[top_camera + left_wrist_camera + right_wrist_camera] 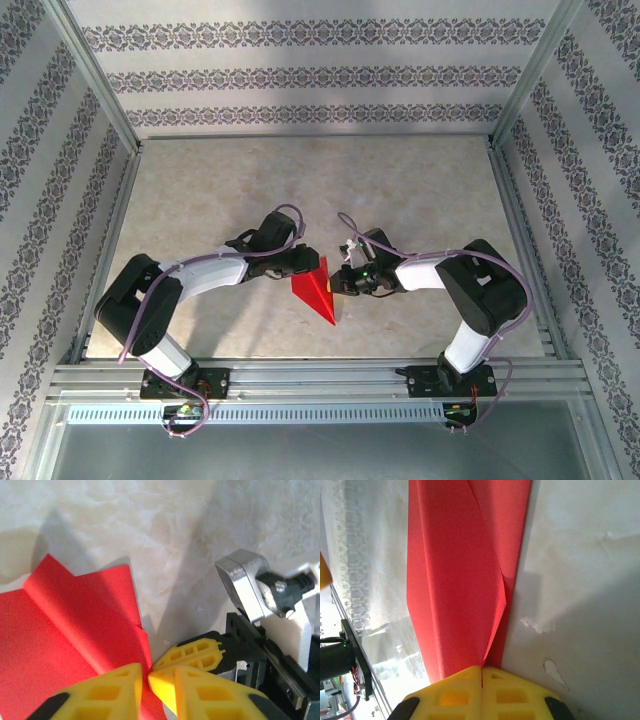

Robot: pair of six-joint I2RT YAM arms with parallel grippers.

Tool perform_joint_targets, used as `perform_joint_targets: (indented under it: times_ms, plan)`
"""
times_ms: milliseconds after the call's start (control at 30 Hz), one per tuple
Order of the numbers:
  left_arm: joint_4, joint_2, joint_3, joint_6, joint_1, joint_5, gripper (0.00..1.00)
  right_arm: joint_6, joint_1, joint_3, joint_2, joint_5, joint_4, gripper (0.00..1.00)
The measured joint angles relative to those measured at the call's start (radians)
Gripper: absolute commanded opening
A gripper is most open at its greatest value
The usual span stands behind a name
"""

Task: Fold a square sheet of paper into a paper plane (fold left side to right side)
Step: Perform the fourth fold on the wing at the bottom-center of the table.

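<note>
Right gripper (pixel 482 672) pinching creased red paper (pixel 460 580), pale table (pixel 580 580) beneath

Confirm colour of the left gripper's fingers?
Yellow, black at the base. Left gripper fingers are closing on the paper; best in left wrist view.

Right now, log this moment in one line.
red paper: creased, partly folded, between both arms | left gripper: closing on its edge | right gripper: shut on it

Marbled beige table (pixel 400 190), patterned walls (pixel 300 70) around it.
</note>
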Motion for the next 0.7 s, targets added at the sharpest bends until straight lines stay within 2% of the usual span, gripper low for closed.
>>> perform_joint_targets:
  times_ms: [267,467,700]
  plan:
    - [0.056,0.127,0.000,-0.008,0.000,0.092,0.10,-0.005,0.000,0.002,0.000,0.001,-0.005,0.00]
    - [0.067,0.164,0.000,-0.011,0.000,0.096,0.04,-0.006,0.002,0.007,0.000,0.007,-0.016,0.00]
    - [0.074,0.164,-0.026,-0.011,0.000,0.089,0.03,-0.010,0.002,0.010,0.000,0.008,-0.024,0.00]
